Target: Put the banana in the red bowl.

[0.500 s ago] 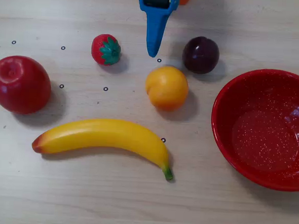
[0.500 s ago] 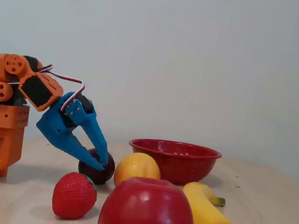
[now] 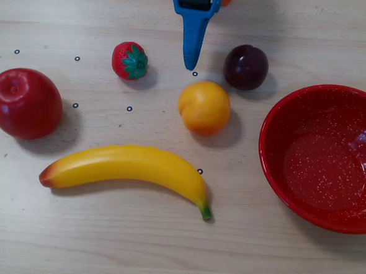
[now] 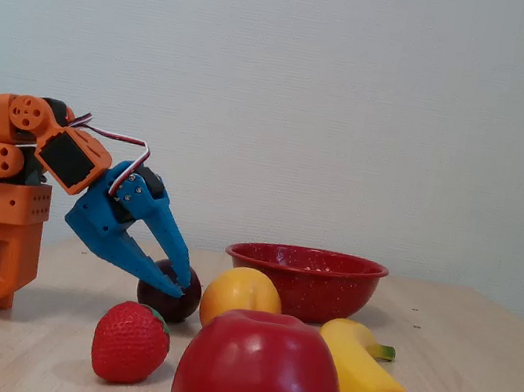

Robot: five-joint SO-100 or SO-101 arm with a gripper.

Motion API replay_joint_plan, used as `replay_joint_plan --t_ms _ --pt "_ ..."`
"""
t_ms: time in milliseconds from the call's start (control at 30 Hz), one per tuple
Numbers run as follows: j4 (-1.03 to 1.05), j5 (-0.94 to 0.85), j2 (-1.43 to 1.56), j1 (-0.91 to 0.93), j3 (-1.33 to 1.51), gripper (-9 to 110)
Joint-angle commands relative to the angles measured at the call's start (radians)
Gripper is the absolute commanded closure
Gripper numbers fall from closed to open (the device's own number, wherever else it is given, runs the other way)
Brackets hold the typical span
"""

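Yellow and glossy, the banana (image 3: 128,168) lies on the wooden table (image 3: 164,247) well apart from my gripper (image 3: 190,63), whose blue tips hang near the top edge of the overhead view, between the strawberry (image 3: 130,60) and the plum (image 3: 246,67). My fingers look nearly together there and hold nothing. The banana sits lower in that view, beyond the orange fruit (image 3: 203,107), its long axis running left to right across my reach, green stem toward the red bowl (image 3: 280,180) at right. I judge I must reach past the orange fruit and turn to pinch across the banana's middle.
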Motion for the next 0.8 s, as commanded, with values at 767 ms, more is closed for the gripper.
replay_joint_plan --t_ms 767 --pt "0.256 0.124 -0.746 -0.184 -0.79 101"
